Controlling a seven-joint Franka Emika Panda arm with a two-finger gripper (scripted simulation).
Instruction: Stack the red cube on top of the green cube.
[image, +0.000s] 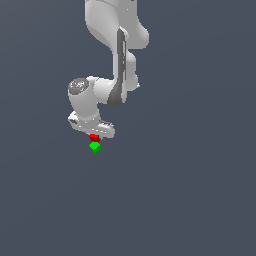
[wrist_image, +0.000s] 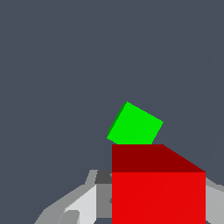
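Exterior view: the white arm (image: 112, 55) reaches down from the top of the frame, its wrist bent toward the exterior view's left; the gripper (image: 95, 135) holds a tiny red cube over a tiny green one on a plain slate-grey worktop (image: 200, 200).
Exterior view only: the whole arm and how small both cubes are against it.
Wrist view only: the grey fingers (wrist_image: 78, 205) on either side of the red cube, and the green cube's faces seen clearly.
Jaws: closed against the red cube (wrist_image: 158, 197), one finger on each side of it.
Red cube: bright red, plain, with a darker shaded face above a lit one; in the exterior view (image: 94, 137) it sits right under the gripper, partly hidden by it.
Green cube: bright green, plain, turned at an angle to the red cube (wrist_image: 135, 124); in the exterior view (image: 95, 147) it lies directly below the red cube.
Contact between cubes: cannot tell whether they touch.
Writing or labels: none can be read on either cube or on the arm.
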